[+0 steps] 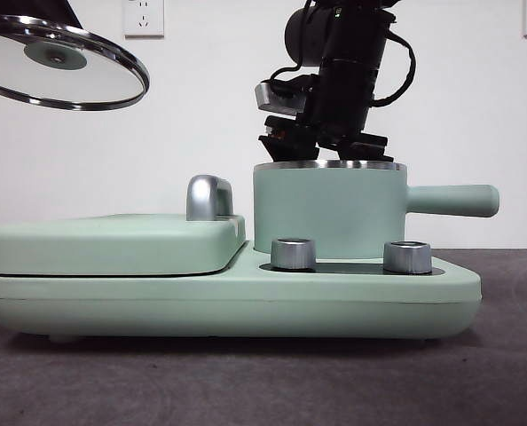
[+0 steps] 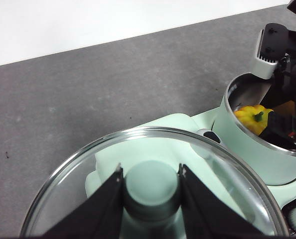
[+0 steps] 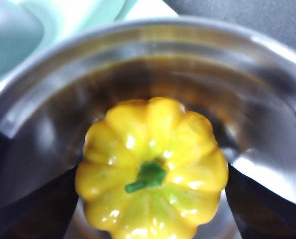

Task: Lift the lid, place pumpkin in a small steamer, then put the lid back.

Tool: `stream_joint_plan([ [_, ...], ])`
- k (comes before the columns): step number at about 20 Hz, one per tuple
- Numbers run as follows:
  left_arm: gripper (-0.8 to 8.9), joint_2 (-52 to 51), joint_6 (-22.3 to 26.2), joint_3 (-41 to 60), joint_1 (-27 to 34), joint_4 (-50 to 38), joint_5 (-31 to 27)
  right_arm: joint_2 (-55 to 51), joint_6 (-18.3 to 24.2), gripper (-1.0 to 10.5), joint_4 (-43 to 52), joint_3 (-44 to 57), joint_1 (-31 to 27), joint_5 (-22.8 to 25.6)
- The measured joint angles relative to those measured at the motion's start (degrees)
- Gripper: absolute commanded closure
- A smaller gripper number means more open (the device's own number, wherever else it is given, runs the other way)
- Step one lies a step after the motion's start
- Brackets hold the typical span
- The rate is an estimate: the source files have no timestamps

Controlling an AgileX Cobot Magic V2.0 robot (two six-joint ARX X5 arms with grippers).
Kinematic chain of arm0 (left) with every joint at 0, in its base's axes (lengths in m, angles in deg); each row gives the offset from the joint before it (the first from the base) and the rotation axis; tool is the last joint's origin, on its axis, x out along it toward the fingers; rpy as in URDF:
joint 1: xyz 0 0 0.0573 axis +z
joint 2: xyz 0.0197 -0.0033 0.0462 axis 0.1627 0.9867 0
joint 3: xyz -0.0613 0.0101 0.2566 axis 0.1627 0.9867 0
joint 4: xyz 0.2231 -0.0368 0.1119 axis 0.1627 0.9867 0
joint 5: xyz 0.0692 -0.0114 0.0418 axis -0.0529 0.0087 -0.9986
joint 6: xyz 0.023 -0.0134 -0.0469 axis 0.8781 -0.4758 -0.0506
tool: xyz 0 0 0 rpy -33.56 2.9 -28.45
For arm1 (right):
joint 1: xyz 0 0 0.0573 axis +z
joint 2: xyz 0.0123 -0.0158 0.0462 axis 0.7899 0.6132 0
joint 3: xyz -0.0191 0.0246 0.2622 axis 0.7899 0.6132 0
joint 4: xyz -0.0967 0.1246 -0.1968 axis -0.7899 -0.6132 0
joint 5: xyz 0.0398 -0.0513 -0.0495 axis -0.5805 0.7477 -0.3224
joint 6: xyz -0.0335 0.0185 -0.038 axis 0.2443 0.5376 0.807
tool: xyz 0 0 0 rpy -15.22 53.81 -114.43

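Observation:
My left gripper point(image 2: 150, 169) is shut on the mint-green knob point(image 2: 153, 186) of the round glass lid point(image 1: 64, 67), holding it tilted high at the far left, well clear of the pot. The small steamer point(image 1: 326, 213), a mint-green pot with a chrome rim and a long side handle point(image 1: 450, 200), stands open on the base. My right gripper point(image 1: 326, 142) reaches down into it from above. Inside the steel bowl point(image 3: 138, 45), the yellow pumpkin point(image 3: 153, 149) with its green stem sits between the right jaws, which press against its two sides. The pumpkin point(image 2: 250, 117) also shows in the left wrist view.
Left of the steamer lies the wide flat mint-green cover point(image 1: 113, 244) with its chrome handle point(image 1: 208, 197). Two chrome dials point(image 1: 293, 253) point(image 1: 407, 256) stand on the base point(image 1: 246, 302) in front of the pot. The appliance rests on a dark grey table point(image 1: 246, 382).

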Motion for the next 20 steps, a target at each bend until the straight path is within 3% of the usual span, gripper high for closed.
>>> stream_joint_plan([
  [4,7.98,0.1,0.0,0.0,0.0,-0.3,0.0,0.1,0.0,4.6,0.0,0.0,0.0,0.0],
  [8,7.98,0.1,0.0,0.0,0.0,-0.3,0.0,0.3,0.0,4.5,0.2,-0.1,0.0,0.0],
  [14,7.98,0.1,0.0,0.0,0.0,-0.3,0.0,-0.1,-0.3,4.6,-4.7,-6.4,0.0,0.0],
  [20,7.98,0.1,0.0,0.0,0.0,-0.2,0.0,-11.4,-2.0,5.5,-3.7,-5.4,0.0,-0.1],
])
